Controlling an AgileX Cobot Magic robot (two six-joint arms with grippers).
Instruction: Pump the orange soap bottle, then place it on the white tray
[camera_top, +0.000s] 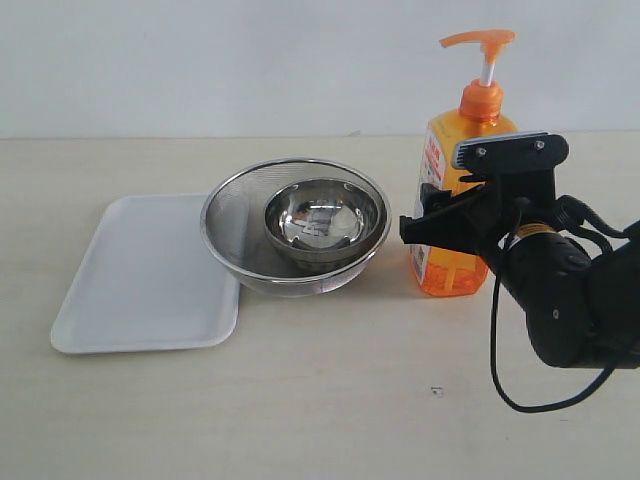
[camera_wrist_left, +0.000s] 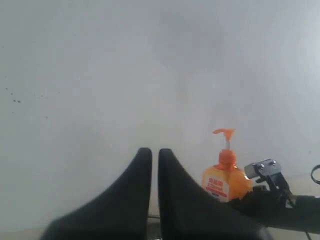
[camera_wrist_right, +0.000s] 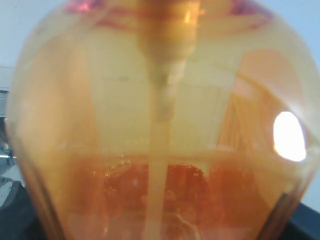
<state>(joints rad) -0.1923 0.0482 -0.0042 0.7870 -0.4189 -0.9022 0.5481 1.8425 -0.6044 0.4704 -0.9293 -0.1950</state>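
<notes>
Looks out past the left claw, closed to a thin slit, black fingers aimed at a blank pale wall. Shows the orange soap bottle upright beyond, pump head up on its white stem, white-and-red label facing. Catches the right arm, black with a grey bracket, just beside the bottle and hiding its base.

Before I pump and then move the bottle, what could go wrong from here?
1. The mesh strainer stands between the orange soap bottle and the white tray, right at the tray's edge; a low carry could knock it.
2. The right gripper holds the tall bottle at mid-body; an off-centre push on the raised pump head might tilt it.
</notes>
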